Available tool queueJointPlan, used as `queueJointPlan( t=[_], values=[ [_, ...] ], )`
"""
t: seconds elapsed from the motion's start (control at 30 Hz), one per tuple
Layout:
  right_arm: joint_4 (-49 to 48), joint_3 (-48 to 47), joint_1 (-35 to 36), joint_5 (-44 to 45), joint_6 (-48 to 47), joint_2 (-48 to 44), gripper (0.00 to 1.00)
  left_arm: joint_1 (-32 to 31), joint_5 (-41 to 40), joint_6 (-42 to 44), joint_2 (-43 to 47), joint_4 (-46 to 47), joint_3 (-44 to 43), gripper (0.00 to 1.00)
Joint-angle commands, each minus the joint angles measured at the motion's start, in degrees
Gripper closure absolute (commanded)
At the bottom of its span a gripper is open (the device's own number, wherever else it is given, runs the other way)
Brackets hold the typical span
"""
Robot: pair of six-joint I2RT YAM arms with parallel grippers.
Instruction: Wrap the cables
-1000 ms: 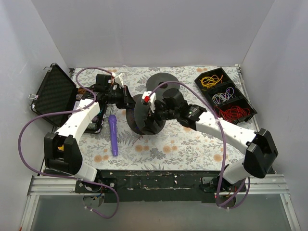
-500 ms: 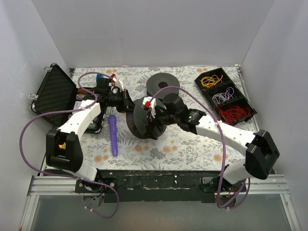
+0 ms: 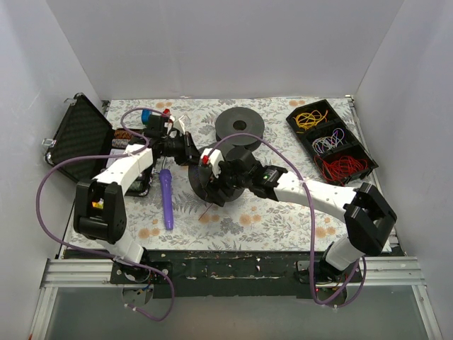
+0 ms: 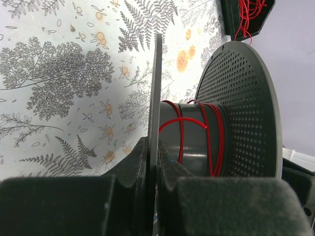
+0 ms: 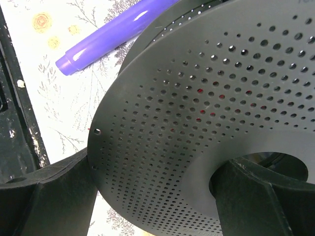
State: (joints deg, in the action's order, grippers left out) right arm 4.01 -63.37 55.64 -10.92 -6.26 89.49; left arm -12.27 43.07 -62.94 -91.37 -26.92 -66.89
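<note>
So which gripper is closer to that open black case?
Left. The left gripper clamps the spool by its flange, just right of the open black case; the right gripper holds the spool's far side, farther away.

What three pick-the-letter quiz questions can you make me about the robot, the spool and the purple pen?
1. Where is the purple pen?
A: lying on the table
B: in a cup
C: on a shelf

2. What colour is the wire wound on the spool?
A: blue
B: green
C: red

3. What is the left gripper doing?
A: hanging open in the air
B: pinching the spool's thin rim
C: holding a spoon

Answers:
1 A, it lies flat there.
2 C, red turns circle the spool's middle.
3 B, the disc's edge sits clamped in it.
</note>
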Motion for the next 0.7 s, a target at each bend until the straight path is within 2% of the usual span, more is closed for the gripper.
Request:
queueJointPlan(
  t=[0.0,0.07,0.1,0.17,0.33,0.43,0.57,0.6,0.67],
  values=[
    [3.1,-0.6,0.4,6.3,1.3,0.5,0.55,-0.3,1.1,-1.1,-2.0,1.2,-1.9,0.97],
    [5.2,-0.9,0.6,8.1,1.4,1.1,0.68,-0.3,-0.9,0.9,-4.7,-0.5,-4.4,0.84],
    [6.2,-1.0,0.6,9.2,1.3,1.5,0.70,-0.2,-2.1,1.7,-5.9,-1.4,-5.3,0.74],
    [8.6,-1.2,0.7,10.7,1.0,2.3,0.76,-0.3,-3.9,3.6,-8.5,-2.7,-7.7,0.63],
    [16.1,-2.0,0.8,14.5,-1.6,5.1,0.86,-0.2,-10.4,7.4,-11.5,-3.4,-11.0,0.39],
    [20.4,-2.5,0.8,15.3,-4.3,6.2,0.87,-0.2,-13.7,9.1,-10.8,-2.8,-11.9,0.27],
    [27.4,-6.8,0.9,15.1,-9.3,9.8,0.87,-0.1,-17.6,11.3,-8.7,-1.9,-13.3,0.20],
    [28.5,-7.6,1.1,14.3,-10.4,10.8,0.85,0.0,-17.9,11.8,-8.1,-1.8,-13.6,0.19],
    [29.8,-9.1,1.3,12.2,-12.4,12.1,0.71,-0.1,-18.9,13.0,-7.3,-2.1,-14.1,0.18]
  ],
)
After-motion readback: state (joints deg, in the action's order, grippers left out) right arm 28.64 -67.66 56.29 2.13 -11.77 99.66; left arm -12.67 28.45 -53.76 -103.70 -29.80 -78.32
